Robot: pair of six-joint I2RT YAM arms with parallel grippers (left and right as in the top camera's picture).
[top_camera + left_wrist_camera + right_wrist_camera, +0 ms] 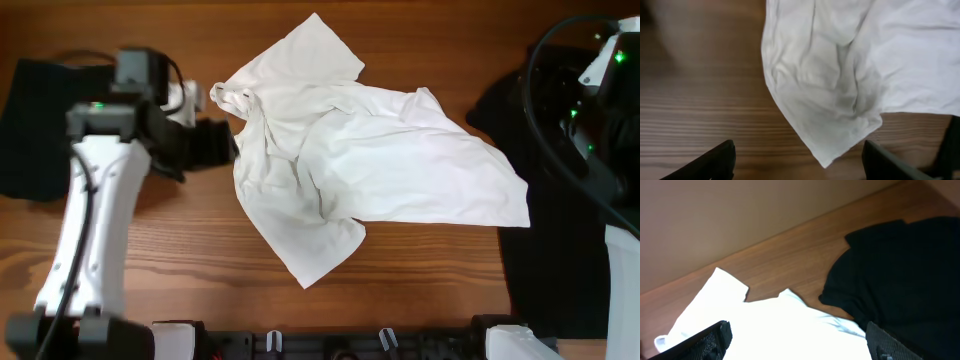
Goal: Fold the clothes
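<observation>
T-shirt [350, 150], white, lay crumpled mid-frame on the bench [420, 270]; left gripper [798, 147] and right gripper [797, 326] both gaped wide, empty.

a plain white t-shirt [370, 165] against a warm brown worktop [200, 250] streaked with darker wood grain. a solid black garment [545, 250] at right, a black cloth [35, 130] at left. the left arm [90, 230] is white with black joints and a small green light [97, 104].
</observation>
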